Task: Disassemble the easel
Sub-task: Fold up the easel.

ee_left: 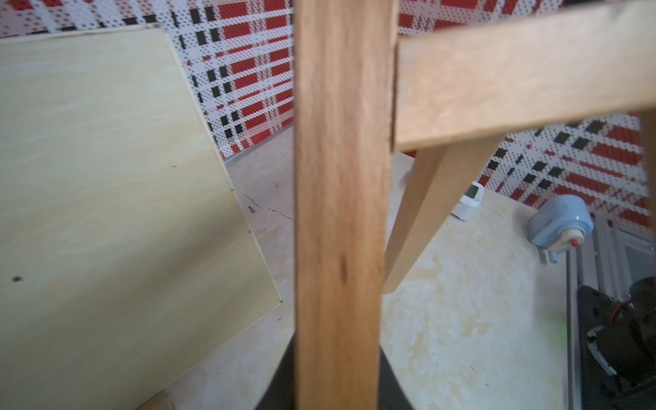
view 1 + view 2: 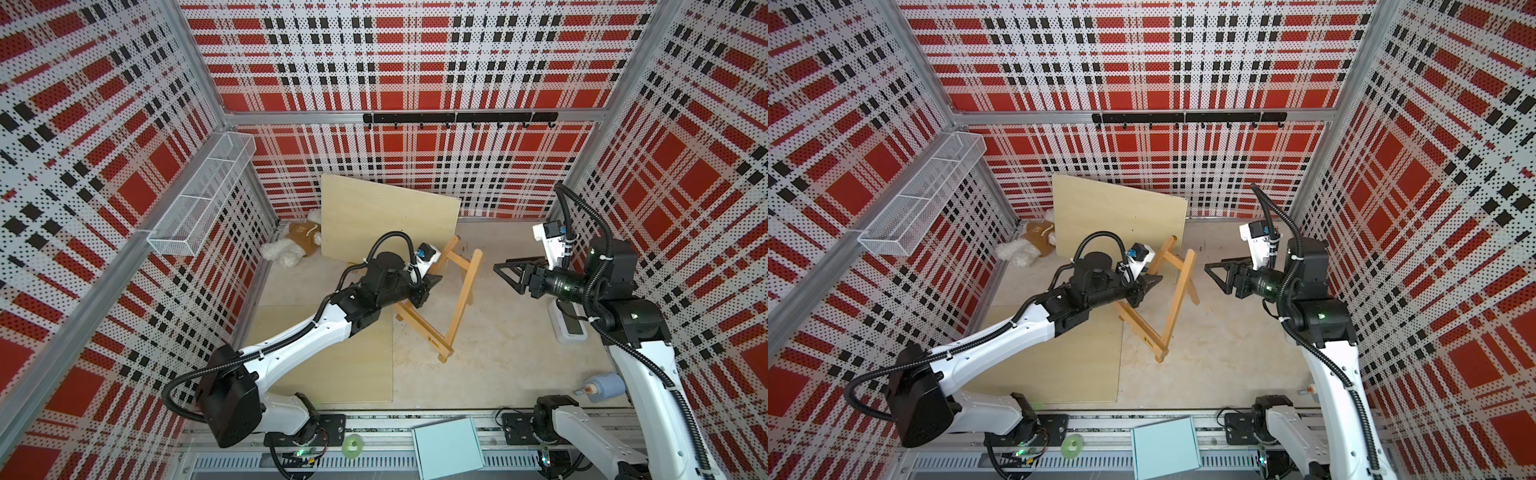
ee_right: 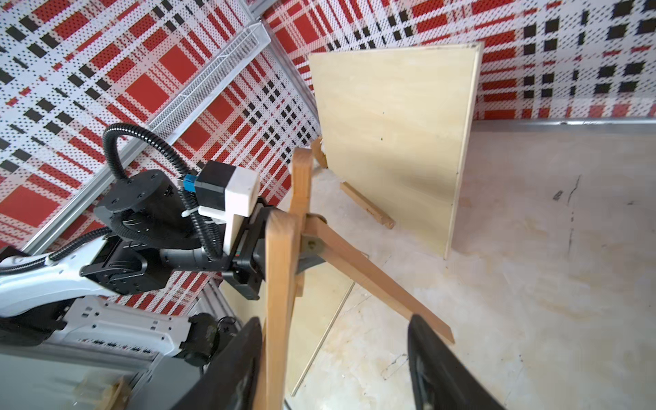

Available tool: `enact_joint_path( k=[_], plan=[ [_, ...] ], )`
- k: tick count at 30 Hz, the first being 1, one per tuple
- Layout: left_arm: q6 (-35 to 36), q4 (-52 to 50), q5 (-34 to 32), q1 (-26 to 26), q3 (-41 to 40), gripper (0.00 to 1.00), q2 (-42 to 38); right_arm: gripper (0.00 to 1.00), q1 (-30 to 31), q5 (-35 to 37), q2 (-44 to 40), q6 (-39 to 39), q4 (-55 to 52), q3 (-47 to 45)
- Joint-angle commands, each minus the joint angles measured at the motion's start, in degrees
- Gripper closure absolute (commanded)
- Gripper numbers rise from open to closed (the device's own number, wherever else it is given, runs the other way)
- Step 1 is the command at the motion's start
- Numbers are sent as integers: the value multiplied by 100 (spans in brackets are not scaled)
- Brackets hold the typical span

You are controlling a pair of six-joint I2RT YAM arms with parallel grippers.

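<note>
Red, black and white plaid walls are seen around a pale marbled table, where the wooden easel is stood on its legs at the centre, just in front of a plywood board leaned on the back wall. One of its uprights is clamped by the left gripper. The right gripper is held spread wide and empty, near the frame but apart from it. A small dark stamp on its lower rail is too small to be read.
</note>
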Motion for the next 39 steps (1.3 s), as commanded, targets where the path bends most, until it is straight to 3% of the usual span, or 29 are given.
enact_joint_path(
  k=[1, 5, 11, 21, 28, 39],
  plan=[
    [-436, 733, 403, -6, -24, 100, -438, 39, 1, 392, 200, 314, 690, -301],
    [-404, 724, 581, -5, -129, 100, -655, 39, 175, 218, 511, 244, 993, -373],
    [-434, 733, 952, -22, -75, 100, -729, 40, 809, 1105, 935, -375, 480, -218],
    [-499, 772, 1044, -47, -5, 100, -698, 53, 1060, 819, 1253, -292, 531, -303],
    [-638, 940, 486, -23, -109, 100, -648, 58, 1386, 643, 1238, 316, 895, -501],
    [-1017, 1491, 459, 46, -148, 100, -407, 58, 2141, 649, 1138, 926, 1762, -908]
  ],
)
